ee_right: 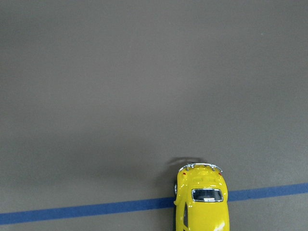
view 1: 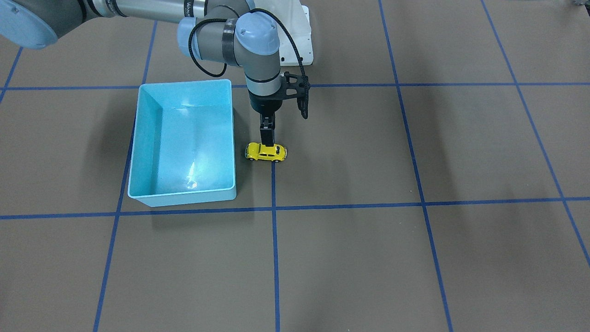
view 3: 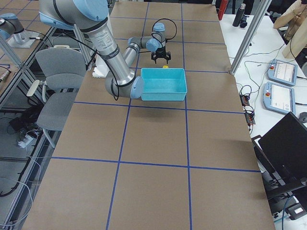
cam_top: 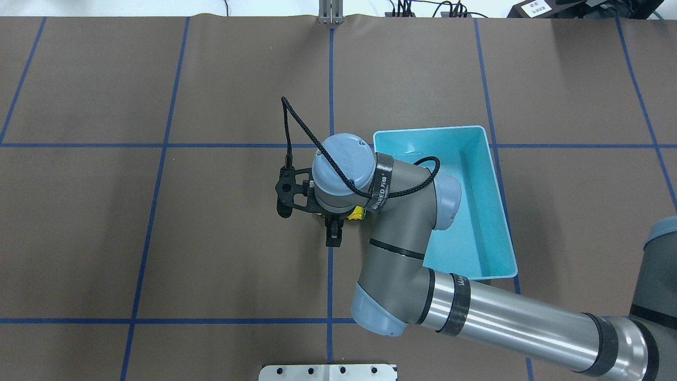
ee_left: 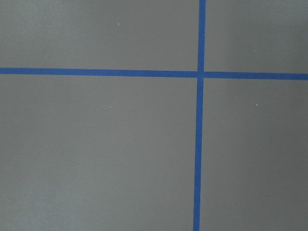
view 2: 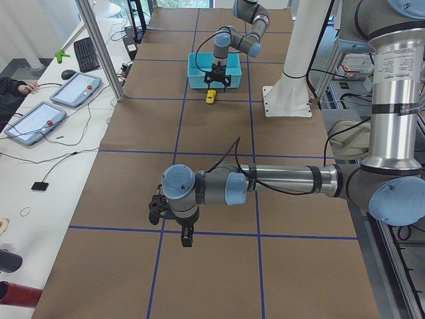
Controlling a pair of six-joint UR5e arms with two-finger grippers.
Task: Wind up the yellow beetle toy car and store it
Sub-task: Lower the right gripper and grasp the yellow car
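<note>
The yellow beetle toy car (view 1: 266,152) stands on its wheels on the brown table, on a blue tape line just beside the light blue bin (view 1: 184,83). My right gripper (view 1: 266,138) points straight down over the car and looks open across the car's width. One finger (view 1: 267,136) shows at the roof in the front view. Another finger (cam_top: 334,236) shows on the robot's side in the overhead view, where only the car's end (cam_top: 359,212) peeks out. The right wrist view shows the car (ee_right: 202,202) free at its bottom edge. My left gripper (view 2: 186,240) hangs far away over bare table; I cannot tell its state.
The bin (cam_top: 428,129) holds nothing, and my right forearm crosses over its near corner. The white robot base plate (view 1: 302,41) lies behind the gripper. Blue tape lines (ee_left: 199,144) grid the table. Tablets and a keyboard lie on the operators' side (view 2: 73,90).
</note>
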